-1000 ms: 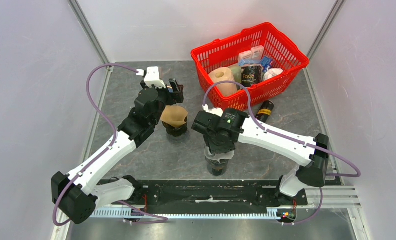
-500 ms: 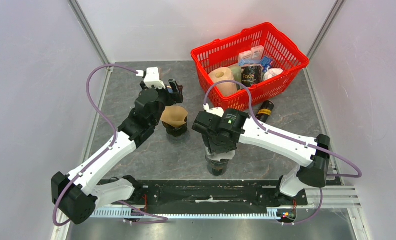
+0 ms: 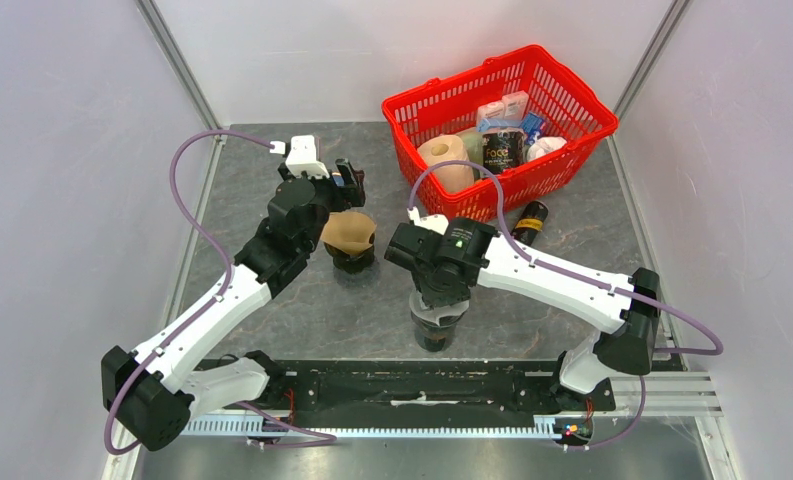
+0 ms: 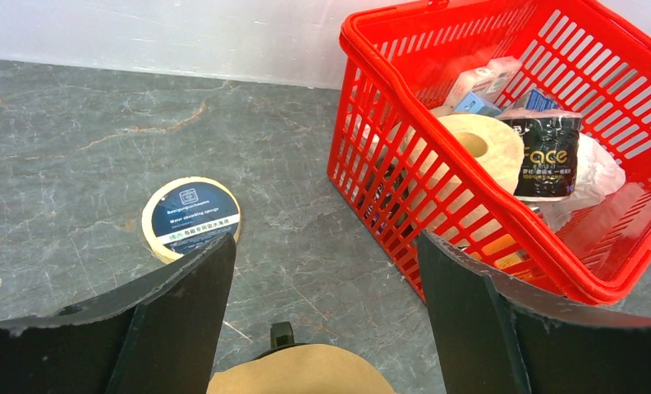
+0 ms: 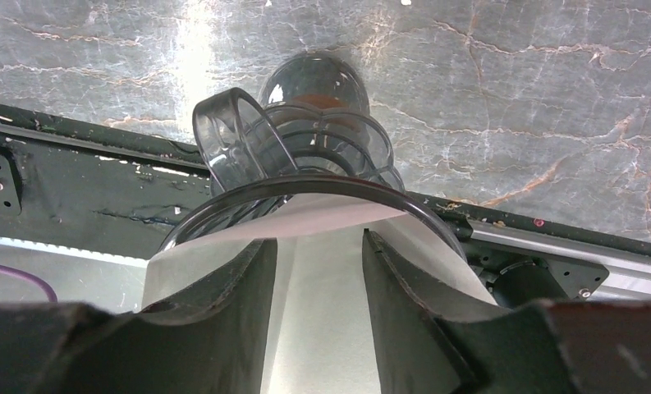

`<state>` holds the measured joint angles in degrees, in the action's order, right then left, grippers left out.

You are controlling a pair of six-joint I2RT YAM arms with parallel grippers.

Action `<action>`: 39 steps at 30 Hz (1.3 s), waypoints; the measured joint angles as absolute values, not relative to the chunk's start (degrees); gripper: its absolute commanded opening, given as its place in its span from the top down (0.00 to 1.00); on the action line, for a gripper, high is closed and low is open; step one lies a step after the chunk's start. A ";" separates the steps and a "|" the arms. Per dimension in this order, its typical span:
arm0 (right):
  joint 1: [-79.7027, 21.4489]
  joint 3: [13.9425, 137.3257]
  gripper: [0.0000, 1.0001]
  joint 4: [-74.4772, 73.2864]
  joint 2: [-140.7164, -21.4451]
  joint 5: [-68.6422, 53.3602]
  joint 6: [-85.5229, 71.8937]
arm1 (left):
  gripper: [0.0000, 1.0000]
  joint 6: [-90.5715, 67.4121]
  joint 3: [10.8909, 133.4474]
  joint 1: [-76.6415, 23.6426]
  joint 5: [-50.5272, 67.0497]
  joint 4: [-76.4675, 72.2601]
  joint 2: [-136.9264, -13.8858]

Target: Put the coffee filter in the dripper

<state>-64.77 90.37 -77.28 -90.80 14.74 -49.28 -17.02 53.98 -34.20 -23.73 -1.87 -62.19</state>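
Note:
A clear smoky dripper (image 3: 434,325) stands near the table's front edge, with its rim (image 5: 305,182) in the right wrist view. A white coffee filter (image 5: 322,312) lies inside it. My right gripper (image 5: 319,240) points straight down into the filter. Its fingers stand partly apart, and the paper shows in the gap with nothing pinched. In the top view the right gripper (image 3: 438,300) covers the dripper's mouth. A brown filter (image 3: 349,230) sits in a black dripper (image 3: 353,262) further back. My left gripper (image 4: 323,242) hangs wide open above that filter's far edge.
A red basket (image 3: 572,110) with a paper roll (image 3: 445,160) and packets stands at the back right. A black bottle (image 3: 530,220) lies in front of it. A round packaged sponge (image 4: 192,215) lies flat beyond the left gripper. A black rail (image 3: 372,385) runs along the front edge.
The left wrist has drifted slightly to the left. The right arm stays over the clear dripper with hardly any shift.

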 measured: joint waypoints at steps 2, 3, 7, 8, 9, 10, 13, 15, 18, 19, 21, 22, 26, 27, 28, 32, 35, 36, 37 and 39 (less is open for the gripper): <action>-64.77 90.37 0.50 -77.28 -90.80 15.11 -49.23 | 0.12 -17.02 53.98 -34.20 -23.73 -1.87 -62.19; -64.77 90.37 0.50 -77.28 -90.80 15.20 -49.25 | 0.12 -17.02 53.98 -34.20 -23.73 -1.87 -62.19; -64.77 90.37 0.50 -77.28 -90.80 15.46 -49.23 | 0.12 -17.02 53.98 -34.20 -23.73 -1.87 -62.19; -64.77 90.37 0.50 -77.28 -90.80 15.51 -49.23 | 0.12 -17.02 53.98 -34.20 -23.73 -1.87 -62.19; -64.77 90.37 0.50 -77.28 -90.80 15.53 -49.19 | 0.12 -17.02 53.98 -34.20 -23.73 -1.87 -62.19; -64.77 90.37 0.50 -77.28 -90.80 15.53 -49.06 | 0.12 -17.02 53.98 -34.20 -23.73 -1.87 -62.19; -64.77 90.37 0.50 -77.28 -90.80 15.53 -48.86 | 0.12 -17.02 53.98 -34.20 -23.70 -1.87 -62.19; -64.77 90.37 0.50 -77.28 -90.74 15.55 -48.64 | 0.12 -17.02 53.98 -34.20 -23.70 -1.87 -62.19; -64.77 90.37 0.51 -77.28 -90.21 15.66 -48.34 | 0.12 -17.02 53.98 -34.20 -23.70 -1.87 -62.19; -64.77 90.37 0.52 -77.25 -89.86 15.77 -48.16 | 0.12 -17.02 53.98 -34.20 -23.70 -1.87 -62.19; -64.77 90.37 0.54 -77.25 -89.06 15.97 -47.86 | 0.12 -17.02 53.98 -34.20 -23.70 -1.87 -62.19; -64.77 90.39 0.56 -77.25 -88.64 15.99 -47.72 | 0.12 -17.02 53.98 -34.20 -23.70 -1.87 -62.19; -64.77 90.43 0.60 -76.84 -87.68 15.90 -46.76 | 0.12 -17.02 53.98 -34.20 -23.70 -1.87 -62.19; -64.77 90.43 0.61 -76.73 -87.57 15.84 -46.61 | 0.12 -17.02 53.98 -34.20 -23.70 -1.87 -62.19; -64.77 90.43 0.61 -76.60 -87.44 15.73 -46.39 | 0.12 -17.02 53.98 -34.20 -23.70 -1.87 -62.19; -64.77 90.48 0.61 -75.92 -86.76 15.79 -46.00 | 0.12 -16.99 53.98 -34.20 -23.70 -1.87 -62.19; -64.77 90.98 0.61 -75.83 -85.89 16.27 -45.63 | 0.12 -17.02 53.98 -34.20 -23.70 -1.87 -62.19; -64.77 91.50 0.61 -75.79 -85.41 16.75 -45.34 | 0.12 -17.02 53.98 -34.20 -23.73 -1.87 -62.19; -64.77 92.05 0.61 -75.83 -84.93 17.15 -45.17 | 0.12 -17.02 53.98 -34.20 -23.73 -1.87 -62.17; -64.77 93.67 0.60 -75.88 -83.81 18.76 -44.62 | 0.12 -17.02 53.98 -34.20 -23.73 -1.87 -62.17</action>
